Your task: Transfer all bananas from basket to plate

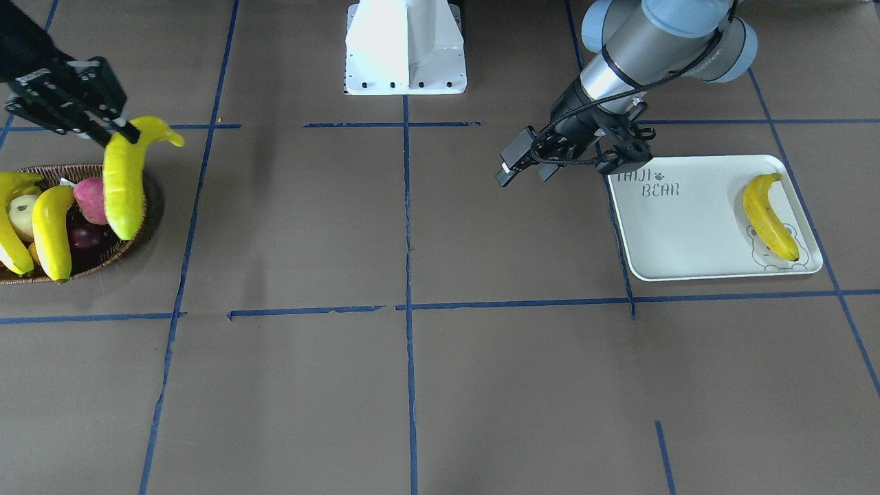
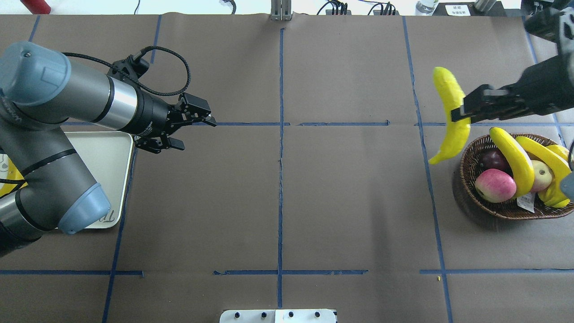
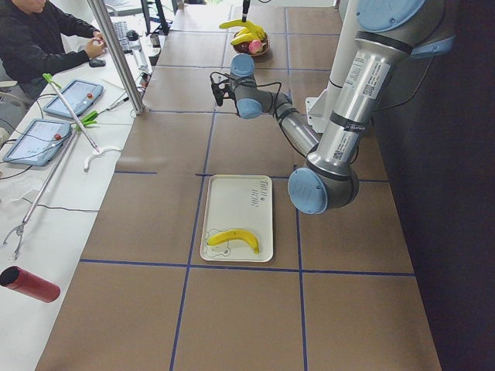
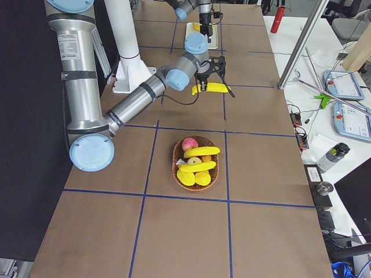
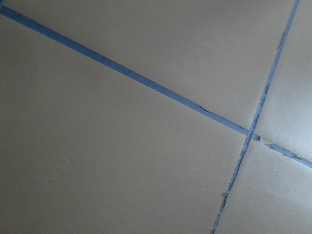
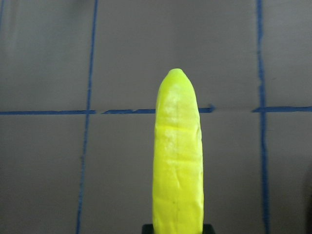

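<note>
While right pincer (image 2: pixel 461 115) pinches it, bright-yellow curved banana (image 2: pixel 448 94) hangs aloft, left pincer (image 2: pixel 197 133) spread.

The picture's left edge is cutting off the basket (image 1: pixel 89 269) in the front-facing view, along with part of the leftmost banana (image 1: pixel 9 227) inside it. In the overhead view a blurred grey arm part (image 2: pixel 568 186) at the right edge is covering the basket's right end. There the left arm (image 2: pixel 89 101) is hiding most of the plate (image 2: pixel 117 166), and the plate's banana (image 2: pixel 6 184) is showing only as a yellow sliver. In the right wrist view the bottom edge is cropping the held banana (image 6: pixel 177 161), and only a black sliver of the right end effector (image 2: pixel 461 115) is peeking in. From the left side view the basket's contents are appearing too small to count.
</note>
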{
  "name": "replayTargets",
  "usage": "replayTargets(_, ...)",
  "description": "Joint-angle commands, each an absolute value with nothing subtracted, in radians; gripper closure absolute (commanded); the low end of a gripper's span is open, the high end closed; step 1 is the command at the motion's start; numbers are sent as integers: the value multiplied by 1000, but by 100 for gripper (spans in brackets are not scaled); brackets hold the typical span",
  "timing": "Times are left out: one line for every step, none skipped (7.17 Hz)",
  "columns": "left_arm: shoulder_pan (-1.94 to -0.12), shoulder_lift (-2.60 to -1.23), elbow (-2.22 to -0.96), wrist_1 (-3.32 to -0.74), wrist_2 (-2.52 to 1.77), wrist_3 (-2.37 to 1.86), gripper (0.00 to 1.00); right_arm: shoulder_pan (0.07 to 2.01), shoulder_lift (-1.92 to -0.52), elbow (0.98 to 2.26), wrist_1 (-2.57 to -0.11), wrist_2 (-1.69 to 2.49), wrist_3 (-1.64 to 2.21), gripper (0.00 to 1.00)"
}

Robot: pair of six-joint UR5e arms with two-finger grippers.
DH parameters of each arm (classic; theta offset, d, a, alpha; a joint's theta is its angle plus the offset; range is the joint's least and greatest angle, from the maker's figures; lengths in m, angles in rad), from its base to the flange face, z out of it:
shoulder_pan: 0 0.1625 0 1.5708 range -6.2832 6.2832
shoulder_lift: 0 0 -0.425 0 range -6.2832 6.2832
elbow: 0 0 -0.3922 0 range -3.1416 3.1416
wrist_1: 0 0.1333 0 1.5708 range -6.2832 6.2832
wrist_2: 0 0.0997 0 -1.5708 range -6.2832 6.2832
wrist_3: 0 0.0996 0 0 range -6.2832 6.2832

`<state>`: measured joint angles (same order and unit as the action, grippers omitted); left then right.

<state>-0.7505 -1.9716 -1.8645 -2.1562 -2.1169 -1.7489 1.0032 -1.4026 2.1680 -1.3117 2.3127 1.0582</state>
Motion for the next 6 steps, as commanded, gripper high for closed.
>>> replayTargets(-750, -1977, -1855, -2321, -2117, -1864, 1, 831, -1249, 2172, -1312, 2244, 1184, 99)
replayTargets(-749, -2003, -1855, -2322, -2117, -1882, 1, 751, -1205, 2178, -1313, 2182, 1189, 99)
replayTargets(-747, -2035, -1855, -2324, -2117, -1897, 1, 644, -1183, 2189, -1315, 2063, 1210, 99)
replayTargets(-726, -2055, -1855, -2329, -2117, -1910, 1, 520, -1161, 2194, -1316, 1923, 1210, 99)
replayTargets(-701, -2077, -1855, -2330, -2117, -1914, 1, 418, -1137, 2191, -1316, 1798, 1210, 99)
replayTargets(-681, -2109, -1853, -2332, -2115, -1974, 1, 396, -1135, 2192, -1315, 1774, 1218, 99)
